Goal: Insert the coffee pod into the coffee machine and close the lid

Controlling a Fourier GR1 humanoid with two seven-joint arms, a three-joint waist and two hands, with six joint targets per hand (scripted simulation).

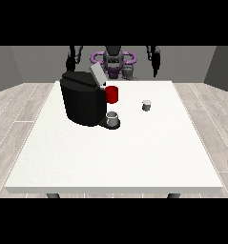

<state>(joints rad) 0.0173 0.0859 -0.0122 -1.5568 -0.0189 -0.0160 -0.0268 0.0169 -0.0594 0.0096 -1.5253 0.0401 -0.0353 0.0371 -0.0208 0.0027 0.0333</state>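
Observation:
A black coffee machine point(82, 101) stands on the white table point(134, 152), left of centre, with its grey lid point(97, 74) tilted up and open. A red part point(112, 94) shows at its right side, and a grey cup point(113, 117) sits on its base. A small grey coffee pod point(146, 105) stands on the table to the machine's right, touched by nothing. The hand at the view's left point(71, 61) and the hand at the view's right point(155, 61) both hang behind the table's far edge, far from the pod and the machine.
The robot's torso point(113, 62) with purple rings sits behind the far edge. The table's edges fall to a wooden floor on all sides.

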